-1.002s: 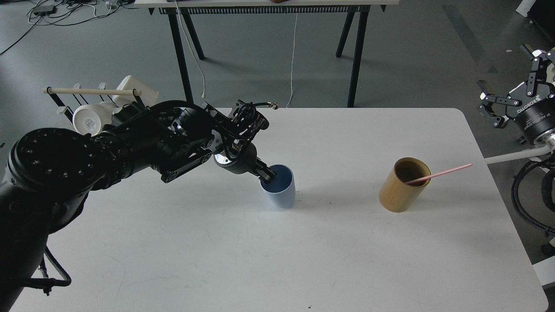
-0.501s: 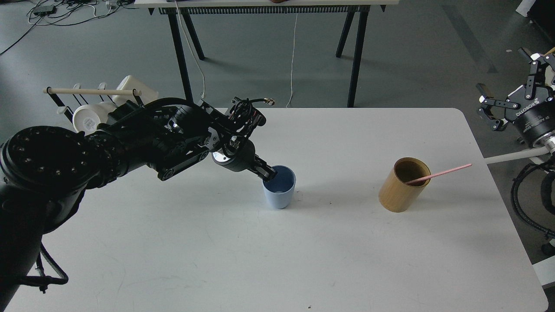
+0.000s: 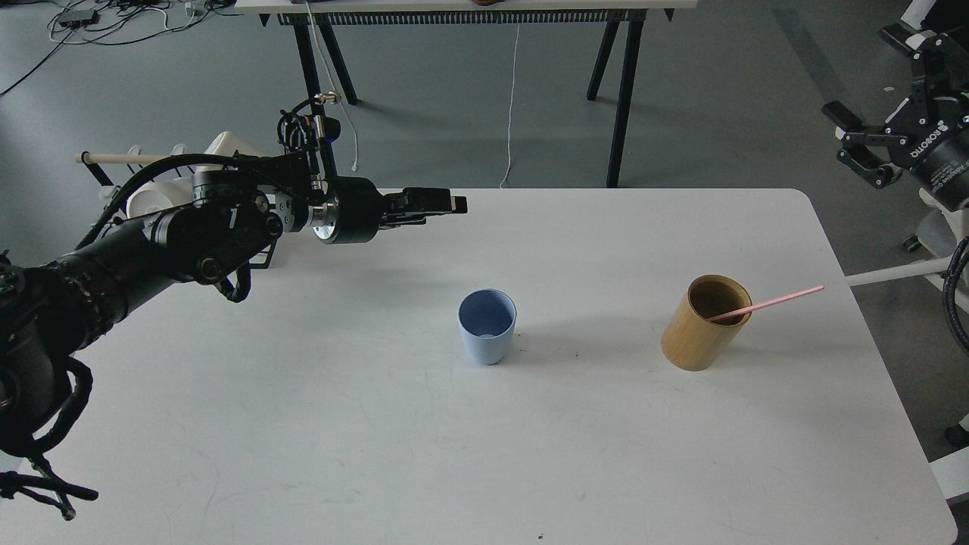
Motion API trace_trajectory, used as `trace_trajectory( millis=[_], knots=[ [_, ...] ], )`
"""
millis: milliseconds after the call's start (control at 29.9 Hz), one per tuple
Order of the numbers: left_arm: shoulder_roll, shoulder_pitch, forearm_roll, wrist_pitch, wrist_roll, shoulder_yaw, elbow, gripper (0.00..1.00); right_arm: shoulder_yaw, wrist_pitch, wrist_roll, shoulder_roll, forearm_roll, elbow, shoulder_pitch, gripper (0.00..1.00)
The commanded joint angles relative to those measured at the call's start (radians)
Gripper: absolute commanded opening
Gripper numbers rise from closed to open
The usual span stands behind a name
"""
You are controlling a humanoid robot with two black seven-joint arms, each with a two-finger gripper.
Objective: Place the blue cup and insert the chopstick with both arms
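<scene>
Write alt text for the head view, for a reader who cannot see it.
A blue cup stands upright and empty near the middle of a white table, with the left claw raised clear of it to the left. To the right, a pink chopstick leans out of a tan cylinder. The right claw hangs open beyond the table's right edge.

Right gripper (image 3: 878, 147) body: "ROBOTIQ" in white letters on the black housing, running at a slant.
Left gripper (image 3: 454, 203): no lettering legible.
Blue cup (image 3: 487, 327): no markings legible.
Wooden cylinder (image 3: 702, 324): no markings legible.
White table (image 3: 378, 439): no text.
</scene>
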Motion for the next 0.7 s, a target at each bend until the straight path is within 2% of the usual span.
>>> trace_trajectory(
  millis=[0, 167, 301, 501, 668],
  knots=[
    [0.04, 0.035, -0.147, 0.0, 0.0, -0.097, -0.017, 0.99, -0.012, -0.257, 0.0, -0.108, -0.262, 0.209, -0.006, 0.97],
    [0.048, 0.094, -0.338, 0.0, 0.0, -0.235, -0.089, 0.99, -0.087, -0.584, 0.0, -0.214, -0.557, 0.327, -0.055, 0.97],
    [0.052, 0.153, -0.411, 0.0, 0.0, -0.346, -0.155, 0.99, -0.166, -0.791, 0.0, -0.277, -0.631, 0.347, -0.101, 0.97],
    [0.048, 0.207, -0.408, 0.0, 0.0, -0.386, -0.234, 0.99, -0.349, -0.794, 0.0, -0.233, -0.643, 0.327, -0.156, 0.96],
    [0.046, 0.22, -0.408, 0.0, 0.0, -0.385, -0.234, 0.99, -0.361, -0.794, 0.0, -0.161, -0.645, 0.304, -0.202, 0.96]
  ],
)
